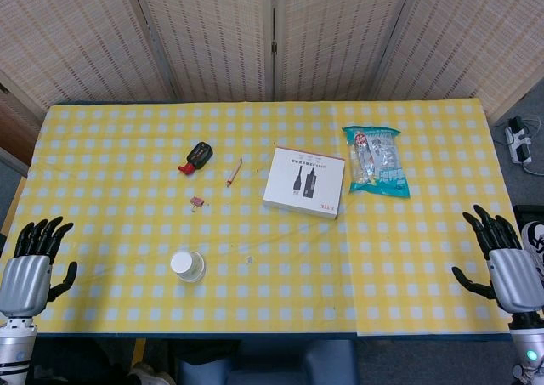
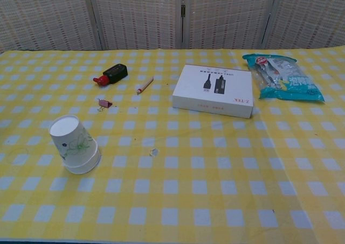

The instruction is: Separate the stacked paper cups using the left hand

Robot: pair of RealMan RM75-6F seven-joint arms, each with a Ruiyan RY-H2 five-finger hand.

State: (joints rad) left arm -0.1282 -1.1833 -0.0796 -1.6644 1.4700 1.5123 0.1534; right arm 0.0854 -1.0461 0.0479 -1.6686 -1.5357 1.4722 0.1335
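Currently the left robot hand (image 1: 30,270) waits empty, fingers spread, at the surface (image 1: 408,257) edge; the right robot hand (image 1: 501,262) likewise. Nearby, the stacked paper cups (image 2: 75,145) stand upside down, untouched. Squeezing risks crushing them; both may lift together.

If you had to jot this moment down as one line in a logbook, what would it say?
stage: not started | paper cups: stacked upside down, near left | left hand: open, at table edge | right hand: open, idle
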